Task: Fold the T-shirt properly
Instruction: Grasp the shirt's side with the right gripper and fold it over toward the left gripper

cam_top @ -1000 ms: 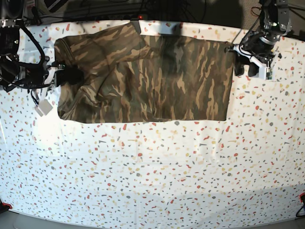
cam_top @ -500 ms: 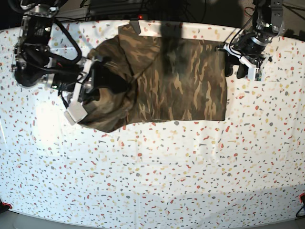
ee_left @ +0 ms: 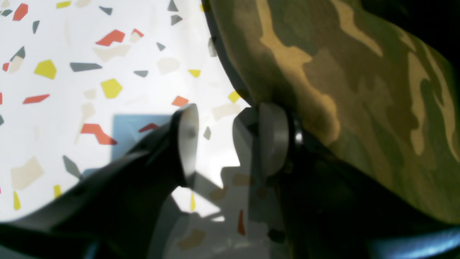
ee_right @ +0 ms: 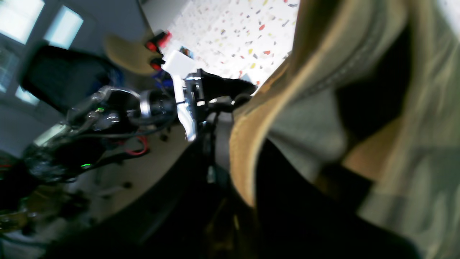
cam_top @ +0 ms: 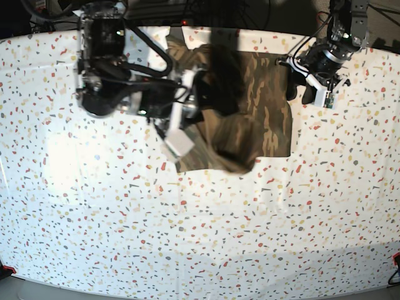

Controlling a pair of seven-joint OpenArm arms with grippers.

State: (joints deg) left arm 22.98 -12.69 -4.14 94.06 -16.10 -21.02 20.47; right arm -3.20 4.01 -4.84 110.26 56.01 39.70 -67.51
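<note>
The camouflage T-shirt (cam_top: 270, 94) lies at the far middle of the table, its left part lifted and bunched over its right part, with a fold hanging at the front (cam_top: 234, 147). My right gripper (cam_top: 199, 103) is shut on the lifted cloth. In the right wrist view the cloth (ee_right: 359, 108) fills the right half of the frame and hides the fingers. My left gripper (cam_top: 299, 87) is at the shirt's right edge. In the left wrist view it (ee_left: 230, 144) is open over the table, one finger (ee_left: 273, 140) touching the shirt's edge (ee_left: 359, 108).
The table is covered with a white speckled sheet (cam_top: 200, 225). Its far edge (cam_top: 262, 31) with cables runs behind the shirt. A pale blue shadow (ee_left: 133, 129) lies on the sheet under the left gripper. The left arm (ee_right: 151, 104) shows in the right wrist view.
My right arm has swept from the left toward the right, carrying the shirt's left side up and over the rest. The left arm has barely moved.
</note>
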